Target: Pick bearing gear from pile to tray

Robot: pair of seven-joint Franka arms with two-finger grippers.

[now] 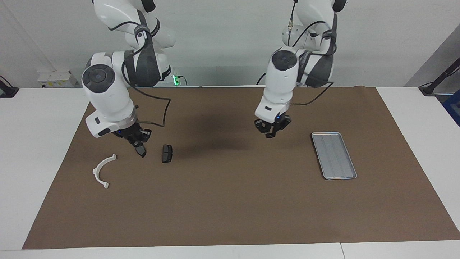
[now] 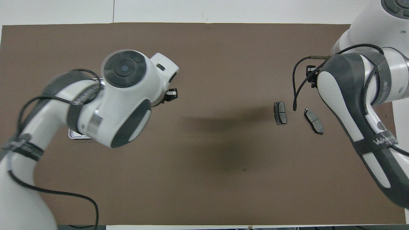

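Robotics lab: two white Franka arms bench-mounted at a white table, brown mat laid over it (plain grey wall at 12 o'clock).

Open mat between the two arms, clutter only at each end

The brown mat is lying bare through its middle; the right gripper is hanging high near a dark plate, with a second plate and the white bracket crowding that end of the table. The left gripper is hovering over bare mat, standing apart from the tray, which is sitting near the left arm's end.
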